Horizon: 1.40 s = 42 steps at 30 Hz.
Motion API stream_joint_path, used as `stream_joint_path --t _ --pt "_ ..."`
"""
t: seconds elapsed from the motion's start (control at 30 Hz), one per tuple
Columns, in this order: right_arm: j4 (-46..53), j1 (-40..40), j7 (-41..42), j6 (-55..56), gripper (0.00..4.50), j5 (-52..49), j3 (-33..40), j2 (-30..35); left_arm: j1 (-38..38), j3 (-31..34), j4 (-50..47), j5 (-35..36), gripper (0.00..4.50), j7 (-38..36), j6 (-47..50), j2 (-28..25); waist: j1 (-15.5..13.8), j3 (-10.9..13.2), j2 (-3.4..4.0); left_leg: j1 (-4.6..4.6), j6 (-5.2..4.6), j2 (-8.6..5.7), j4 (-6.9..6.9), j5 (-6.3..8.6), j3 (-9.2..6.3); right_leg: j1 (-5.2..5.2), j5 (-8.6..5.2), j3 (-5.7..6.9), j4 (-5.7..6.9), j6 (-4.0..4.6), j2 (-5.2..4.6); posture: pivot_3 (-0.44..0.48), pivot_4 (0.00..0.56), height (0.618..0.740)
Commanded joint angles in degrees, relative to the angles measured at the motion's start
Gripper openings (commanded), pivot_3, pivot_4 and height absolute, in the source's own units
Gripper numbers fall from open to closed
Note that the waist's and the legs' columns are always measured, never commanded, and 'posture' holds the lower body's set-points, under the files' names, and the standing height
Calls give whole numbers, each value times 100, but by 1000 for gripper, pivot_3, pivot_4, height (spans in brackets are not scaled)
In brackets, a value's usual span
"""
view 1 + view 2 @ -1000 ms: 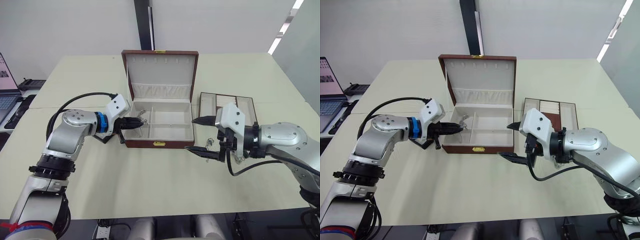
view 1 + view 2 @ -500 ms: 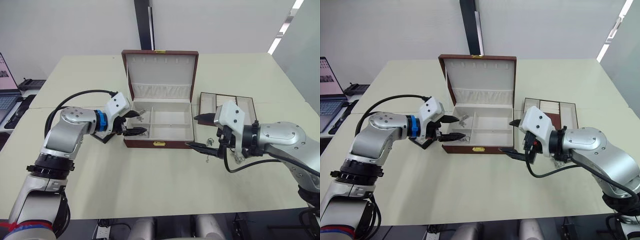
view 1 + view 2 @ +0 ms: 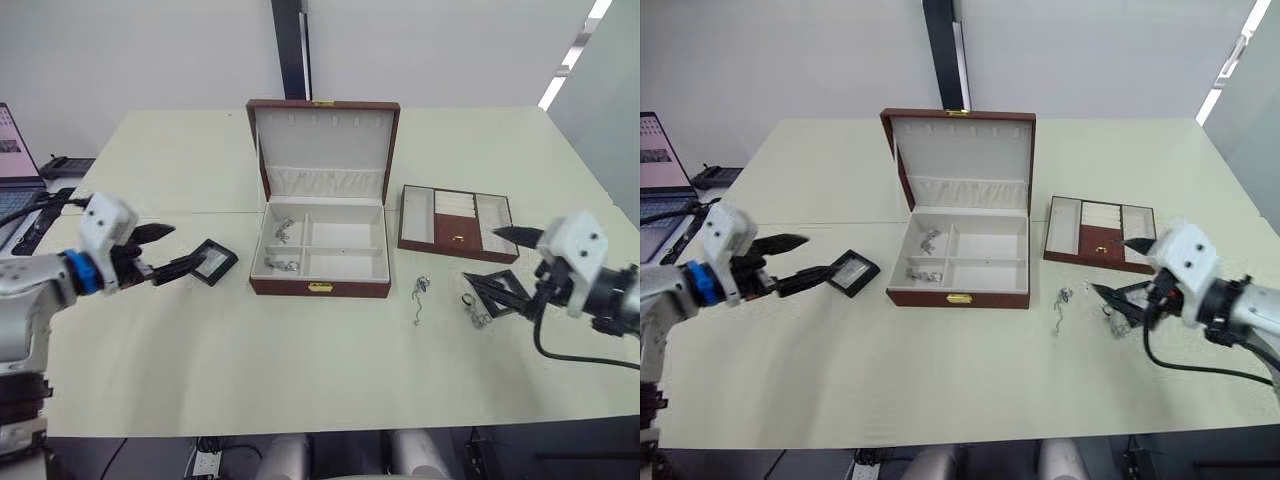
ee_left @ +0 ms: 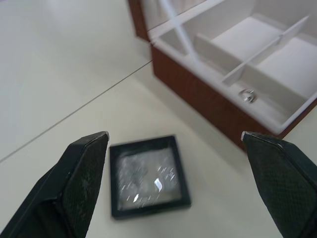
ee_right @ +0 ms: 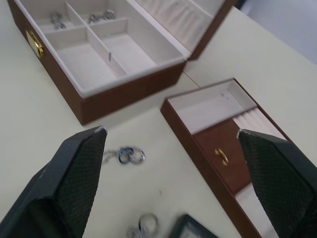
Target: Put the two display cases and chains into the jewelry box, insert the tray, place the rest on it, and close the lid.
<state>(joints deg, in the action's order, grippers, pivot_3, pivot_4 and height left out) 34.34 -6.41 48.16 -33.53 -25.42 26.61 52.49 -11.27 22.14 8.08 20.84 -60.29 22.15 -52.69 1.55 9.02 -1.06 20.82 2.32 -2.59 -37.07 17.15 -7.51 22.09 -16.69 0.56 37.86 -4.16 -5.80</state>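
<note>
Display case (image 3: 212,264) flat beyond open left end effector (image 3: 170,250)

jewelry box (image 3: 320,250): open, lid (image 3: 324,148) upright, chains inside | tray (image 3: 456,222): beside box | display case (image 3: 212,262): flat on table | two silvery pieces (image 3: 420,296): loose

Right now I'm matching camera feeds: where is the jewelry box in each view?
Left eye: jewelry box mid-table, lid up.
Right eye: jewelry box mid-table too.
Left wrist: jewelry box beyond the display case.
Right wrist: jewelry box beside the tray.
Shared landmark: chains inside it.
</note>
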Motion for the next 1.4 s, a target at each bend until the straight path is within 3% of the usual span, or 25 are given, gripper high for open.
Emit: stream_joint_path --t 0.03,0.3,0.63,1.1,1.4 --pt "-309 -669 387 703 4500 288 844 -98 396 489 523 -142 4467 100 -645 -101 -3 0 0 -3 -1 0 0 1 2 -2 0 -1 0 0 0 0 150 740" --pt "-1140 -2063 769 1743 4500 771 1415 -477 1328 661 1349 -356 4467 302 -1632 35 4 0 -1 -5 -4 4 2 3 6 -3 0 -5 -1 0 1 0 150 740" --pt "-1285 -2676 1007 1573 4500 591 1550 -589 1666 667 1296 35 4467 51 -1276 107 6 -1 1 -7 -3 7 3 3 3 -4 0 -6 -1 1 1 0 150 740" --pt "-1136 -2625 980 1516 4500 547 1499 -455 1655 654 1270 81 4467 -4 -1303 70 5 -2 1 -7 -3 6 3 4 3 -5 0 -6 -1 1 1 0 150 740" --pt "-172 -1348 815 742 4500 -144 744 -34 1450 610 1100 114 4467 -77 -1347 60 13 -2 1 -8 -2 9 1 3 -2 -5 0 -3 1 1 5 0 150 740"
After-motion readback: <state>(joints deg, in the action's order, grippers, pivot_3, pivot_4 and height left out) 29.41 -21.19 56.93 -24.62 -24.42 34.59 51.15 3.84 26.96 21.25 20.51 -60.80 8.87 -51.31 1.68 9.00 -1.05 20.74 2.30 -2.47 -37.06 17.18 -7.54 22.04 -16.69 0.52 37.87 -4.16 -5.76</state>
